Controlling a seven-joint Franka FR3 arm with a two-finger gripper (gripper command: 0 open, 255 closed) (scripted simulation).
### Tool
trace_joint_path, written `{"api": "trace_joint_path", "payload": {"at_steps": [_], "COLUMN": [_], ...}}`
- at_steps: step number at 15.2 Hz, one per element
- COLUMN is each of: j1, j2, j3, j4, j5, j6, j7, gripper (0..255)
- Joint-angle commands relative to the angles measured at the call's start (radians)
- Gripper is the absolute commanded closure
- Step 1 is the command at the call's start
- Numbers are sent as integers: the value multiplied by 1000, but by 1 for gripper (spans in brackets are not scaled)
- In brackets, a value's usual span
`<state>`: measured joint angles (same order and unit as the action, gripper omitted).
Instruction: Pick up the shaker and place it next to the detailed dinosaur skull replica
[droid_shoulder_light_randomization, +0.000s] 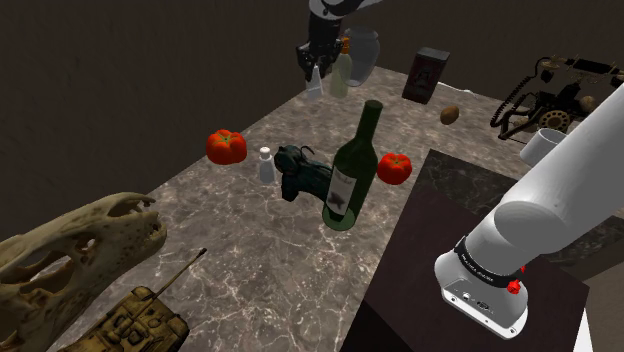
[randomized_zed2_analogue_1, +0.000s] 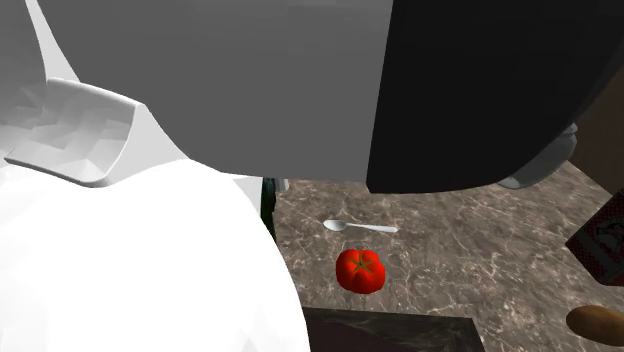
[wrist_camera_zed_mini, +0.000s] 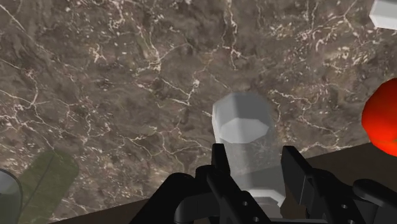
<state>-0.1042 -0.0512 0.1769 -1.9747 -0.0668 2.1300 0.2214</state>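
Shaker (wrist_camera_zed_mini: 245, 130), pale and translucent, clasped in the hand (wrist_camera_zed_mini: 254, 154), contents unclear, marble counter (wrist_camera_zed_mini: 127, 76) beneath, green wine bottle (droid_shoulder_light_randomization: 352, 170) standing mid-counter

The skull (droid_shoulder_light_randomization: 70, 250) lies at the shoulder view's lower left, the tank (droid_shoulder_light_randomization: 140, 322) just below it. On the bench (droid_shoulder_light_randomization: 250, 250), the bottle (droid_shoulder_light_randomization: 352, 170) stands at centre between a left tomato (droid_shoulder_light_randomization: 226, 146) and a right tomato (droid_shoulder_light_randomization: 395, 168). At upper centre the gripper (droid_shoulder_light_randomization: 314, 72) apparently clasps the shaker (droid_shoulder_light_randomization: 315, 84).

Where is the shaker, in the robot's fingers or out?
In them. The wrist view shows the pale shaker clasped between the two black fingers of the gripper, touching both.
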Motion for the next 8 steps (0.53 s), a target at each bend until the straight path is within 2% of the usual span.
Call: {"api": "trace_joint_path", "payload": {"at_steps": [1, 8], "j1": [0, 0], "j2": [-3, -11], "j3": [0, 0], "j4": [21, 106], "j5": [2, 6], "j6": [-25, -118], "j7": [-2, -9], "gripper": [255, 255]}}
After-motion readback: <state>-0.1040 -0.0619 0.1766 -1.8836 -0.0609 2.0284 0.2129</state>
